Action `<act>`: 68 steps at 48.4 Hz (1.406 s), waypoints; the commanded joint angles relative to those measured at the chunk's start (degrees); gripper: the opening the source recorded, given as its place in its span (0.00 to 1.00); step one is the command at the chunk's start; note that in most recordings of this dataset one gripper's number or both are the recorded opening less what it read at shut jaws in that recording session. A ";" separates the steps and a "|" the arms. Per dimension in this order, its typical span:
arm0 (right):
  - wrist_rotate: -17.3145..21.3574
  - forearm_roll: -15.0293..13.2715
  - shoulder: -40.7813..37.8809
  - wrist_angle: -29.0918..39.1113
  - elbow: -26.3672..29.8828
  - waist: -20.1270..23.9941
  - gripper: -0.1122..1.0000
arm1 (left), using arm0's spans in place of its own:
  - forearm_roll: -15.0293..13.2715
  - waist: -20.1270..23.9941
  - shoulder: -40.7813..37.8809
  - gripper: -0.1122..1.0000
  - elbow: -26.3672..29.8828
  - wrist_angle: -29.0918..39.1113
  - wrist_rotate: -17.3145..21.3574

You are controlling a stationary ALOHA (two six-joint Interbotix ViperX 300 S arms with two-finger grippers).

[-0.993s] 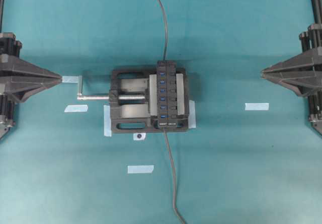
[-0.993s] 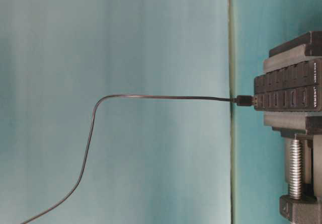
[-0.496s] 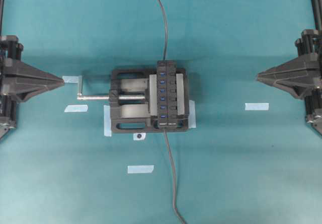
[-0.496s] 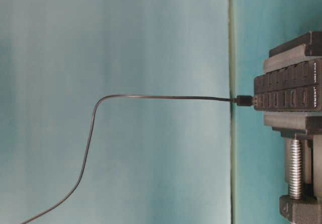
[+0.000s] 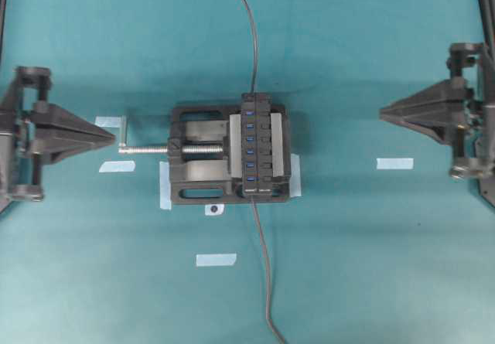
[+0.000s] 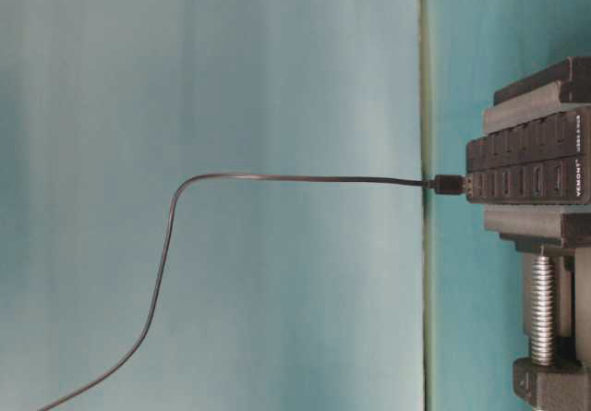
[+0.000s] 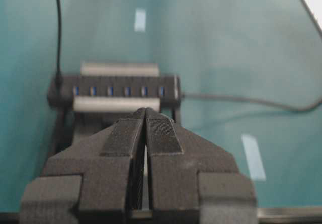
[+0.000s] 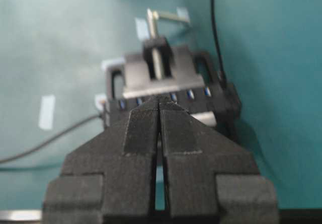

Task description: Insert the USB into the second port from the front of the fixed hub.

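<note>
**Teal bench, clamped hub, both claws closed and empty**

Teal matting (image 5: 371, 267) covers the whole work surface, marked here and there with short strips of pale blue tape (image 5: 216, 260). At its middle stands a wide black bench vise (image 5: 193, 189) with a silver screw and crank handle (image 5: 124, 134) pointing towards the left arm. The long narrow black bar-shaped hub (image 5: 267, 147) is held in the vise. Its row of small blue slots faces up and runs from the far end to the near end.

A small black USB plug (image 6: 450, 184) on a long, thin dark grey cable (image 6: 277, 178) sits against the hub's far end. The cable rises from there and curves away. Exactly which socket holds the plug I cannot tell. A second dark cable (image 5: 264, 267) leaves the hub's near end and trails off the bottom edge of the overhead view.

The left gripper (image 5: 113, 135) lies level and points at the vise. Its ribbed pads (image 7: 126, 136) are pressed flat together with nothing between them. Its tip does not touch the crank handle. The right gripper (image 5: 381, 113) faces in from the other side, well apart from the vise. Its pads (image 8: 176, 131) meet at the tip and grip nothing.
</note>
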State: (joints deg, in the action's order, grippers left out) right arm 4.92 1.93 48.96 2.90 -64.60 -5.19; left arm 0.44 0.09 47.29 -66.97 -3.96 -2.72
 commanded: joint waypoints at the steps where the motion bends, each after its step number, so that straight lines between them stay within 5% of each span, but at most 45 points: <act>1: 0.53 0.00 -2.20 0.44 2.37 -0.35 0.08 | 0.09 0.00 -1.76 0.10 1.14 -0.18 -0.44; 28: -1.05 -2.90 -21.71 6.86 13.10 -6.50 0.08 | 0.18 -0.44 -3.25 0.10 2.11 1.14 -0.62; 68: -10.20 -2.90 -43.68 6.68 25.58 -9.58 0.08 | 0.09 -0.44 -3.34 0.10 2.55 5.71 -0.79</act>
State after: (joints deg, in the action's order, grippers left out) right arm -4.31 -0.88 5.98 9.93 -41.66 -14.77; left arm 0.44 -0.26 44.12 -65.57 1.85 -3.43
